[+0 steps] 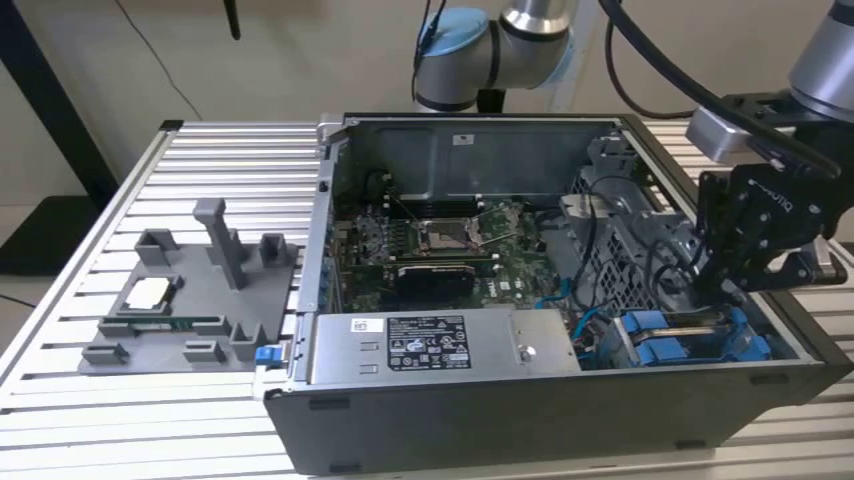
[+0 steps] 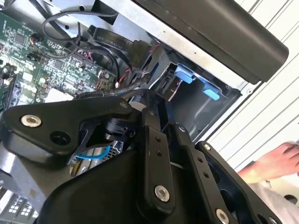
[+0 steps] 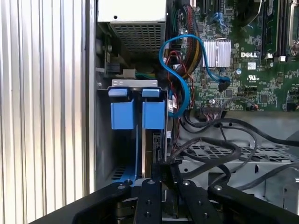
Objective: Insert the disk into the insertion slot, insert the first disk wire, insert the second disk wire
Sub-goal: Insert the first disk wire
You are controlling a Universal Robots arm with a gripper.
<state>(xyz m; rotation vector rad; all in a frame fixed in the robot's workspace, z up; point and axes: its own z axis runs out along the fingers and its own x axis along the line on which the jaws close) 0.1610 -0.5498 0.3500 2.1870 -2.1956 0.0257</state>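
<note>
Where the arm bends down over the open computer case [image 1: 534, 420], the black gripper [image 1: 723, 282] hangs low inside it, at the corner toward the exterior view's right. Parted or closed? Nearly closed, with just a narrow gap between the fingers. Right under it, look, the drive bay [image 3: 135, 84]: the disk [image 3: 154, 114] stands on edge down in that slot, its blue caddy tabs side by side at the bay's mouth.

A blue cable [image 3: 180, 56] loops from the motherboard [image 3: 252, 65] toward the bay, and a bundle of black cables [image 3: 219, 144] lies across the perforated metal just beside the gripper.

Moving out now: the grey power-supply box [image 1: 427, 345] with its white sticker fills the front of the case, just beside the bay, and the green board lies flat behind it.

Outside the case, on the slatted metal table [image 1: 227, 150], a grey fixture tray [image 1: 194, 300] sits at the exterior view's left. It holds a pale square part [image 1: 147, 292] and, near it, a thin green strip [image 1: 167, 325]. In the second wrist view a person's hand [image 2: 275, 161] shows beyond the case wall, over the table's slats.
</note>
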